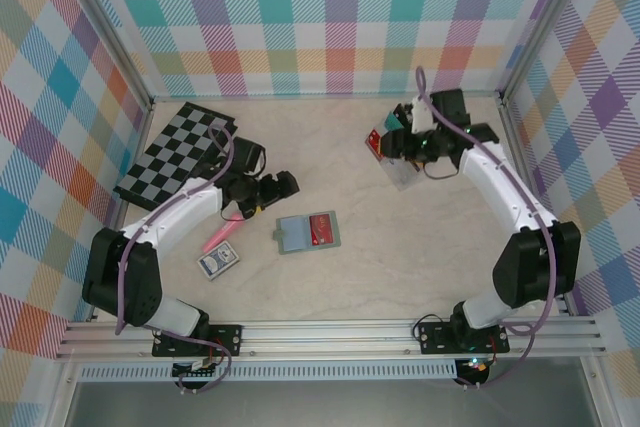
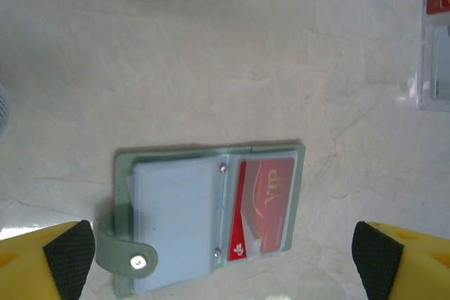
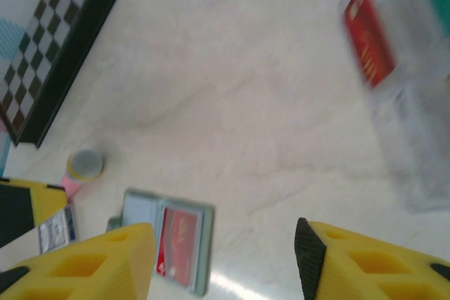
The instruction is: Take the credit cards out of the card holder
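Top view: card holder (image 1: 308, 232) lies open and flat on the table (image 1: 400, 247), just toward 6 o'clock from the centre. One red credit card (image 2: 264, 205), marked VIP, sits in the clear pocket of its right half. The left half's pocket looks pale; I cannot tell if it has a card in it. Snap tab at the holder's left edge.

Left gripper (image 2: 223, 258): jaws spread wide, nothing between them. In the wrist view the holder lies under the gap, and neither pad (image 2: 67, 251) touches it. From above it stands at 10 o'clock of the holder, close by.

Right gripper (image 3: 223, 244): jaws apart, nothing in them. It is over the clear tray (image 1: 405, 175), at 2 o'clock of the holder and well apart from it. A second red card (image 1: 375, 142) rests at the tray's far end, blurred in the wrist view.

Checkered board (image 1: 175, 152) at 10 o'clock of the table. Pink tube (image 1: 220, 237) and playing-card pack (image 1: 218, 262) at 8 o'clock of the holder.
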`<state>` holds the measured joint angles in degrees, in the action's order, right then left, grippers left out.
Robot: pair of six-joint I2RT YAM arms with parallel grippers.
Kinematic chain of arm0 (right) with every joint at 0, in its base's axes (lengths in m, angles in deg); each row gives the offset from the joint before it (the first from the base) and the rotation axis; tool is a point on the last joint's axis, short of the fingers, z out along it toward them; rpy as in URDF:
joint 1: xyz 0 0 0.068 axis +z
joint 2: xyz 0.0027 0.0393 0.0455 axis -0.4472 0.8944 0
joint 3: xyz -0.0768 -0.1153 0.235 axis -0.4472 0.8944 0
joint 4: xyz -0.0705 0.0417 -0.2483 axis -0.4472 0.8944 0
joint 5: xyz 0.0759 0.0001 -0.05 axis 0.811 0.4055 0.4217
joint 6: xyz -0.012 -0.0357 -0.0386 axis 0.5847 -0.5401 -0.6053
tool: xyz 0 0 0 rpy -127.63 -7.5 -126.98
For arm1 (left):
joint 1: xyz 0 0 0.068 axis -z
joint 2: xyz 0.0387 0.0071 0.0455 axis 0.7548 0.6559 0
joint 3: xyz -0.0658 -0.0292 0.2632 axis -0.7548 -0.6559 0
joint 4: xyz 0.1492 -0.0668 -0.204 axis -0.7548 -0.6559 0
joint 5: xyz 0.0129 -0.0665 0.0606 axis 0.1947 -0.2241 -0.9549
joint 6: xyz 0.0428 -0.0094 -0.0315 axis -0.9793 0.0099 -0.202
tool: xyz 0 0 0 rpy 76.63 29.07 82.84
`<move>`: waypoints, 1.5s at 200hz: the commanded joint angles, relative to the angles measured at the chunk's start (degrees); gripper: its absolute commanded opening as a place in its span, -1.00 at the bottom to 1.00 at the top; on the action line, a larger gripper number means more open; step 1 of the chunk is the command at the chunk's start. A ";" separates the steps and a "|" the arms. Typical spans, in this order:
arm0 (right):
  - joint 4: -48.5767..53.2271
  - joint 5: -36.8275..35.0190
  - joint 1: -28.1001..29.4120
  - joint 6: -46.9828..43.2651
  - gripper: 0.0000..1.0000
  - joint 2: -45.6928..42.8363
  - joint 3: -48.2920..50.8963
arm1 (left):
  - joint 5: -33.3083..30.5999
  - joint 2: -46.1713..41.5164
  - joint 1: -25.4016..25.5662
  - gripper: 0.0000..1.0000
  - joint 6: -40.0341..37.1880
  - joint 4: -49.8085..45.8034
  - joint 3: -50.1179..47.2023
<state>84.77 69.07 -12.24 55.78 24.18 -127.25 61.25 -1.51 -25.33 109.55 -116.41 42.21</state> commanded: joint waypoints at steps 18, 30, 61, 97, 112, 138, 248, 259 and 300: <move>-8.90 1.66 5.67 9.95 0.29 -5.53 12.48 | 2.74 -2.84 4.83 0.77 2.14 2.41 -3.55; -10.29 1.22 7.26 11.47 0.31 -6.03 15.21 | 2.91 -2.83 6.02 0.70 3.26 3.99 -4.65; -14.06 2.29 10.46 15.52 0.32 -5.00 19.71 | 2.40 -2.05 8.40 0.41 7.71 7.60 -7.30; -18.50 3.93 14.56 19.35 0.23 -0.50 20.47 | 4.58 -0.66 9.52 -0.02 12.32 14.11 -10.94; -18.83 3.71 16.08 19.90 0.18 1.48 19.68 | 5.39 0.11 9.71 -0.11 12.70 14.94 -11.42; -18.78 2.59 18.04 20.58 0.11 4.65 18.36 | 8.28 1.90 9.93 -0.28 12.88 18.10 -11.96; -17.16 2.08 21.53 21.07 -0.38 16.57 12.32 | 10.06 9.59 10.07 -0.55 11.48 19.89 -11.46; -16.94 2.01 21.54 20.94 -0.41 17.21 11.84 | 9.62 10.03 10.02 -0.55 11.13 19.33 -11.19; -16.14 2.65 21.65 20.64 -0.52 19.57 10.61 | 10.17 12.20 9.99 -0.57 11.08 20.06 -10.55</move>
<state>67.78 71.17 8.81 76.76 41.95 -114.46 70.65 9.33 -16.02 121.49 -96.80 30.88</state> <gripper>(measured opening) 0.249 0.220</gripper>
